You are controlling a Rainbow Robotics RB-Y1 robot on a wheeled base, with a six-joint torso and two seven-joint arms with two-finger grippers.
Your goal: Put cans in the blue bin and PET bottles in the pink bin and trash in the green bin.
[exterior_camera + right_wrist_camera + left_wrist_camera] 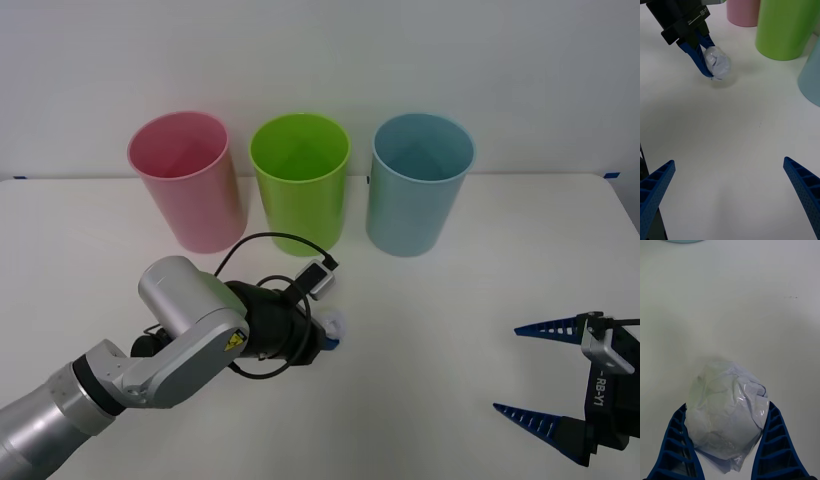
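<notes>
The trash (338, 325), a whitish wrinkly plastic wad (727, 410) (717, 63), sits low over the table's middle between the blue fingers of my left gripper (333, 335), which is shut on it. At the back stand the pink bin (186, 180), the green bin (300, 181) and the blue bin (419, 182) in a row, all upright. My right gripper (535, 370) waits open at the table's right front, nothing between its fingers (801, 187).
The white table (440, 330) stretches bare between the two grippers. A cable loops over my left wrist (270, 260). The bins stand close to the back wall, the green one nearest the held wad.
</notes>
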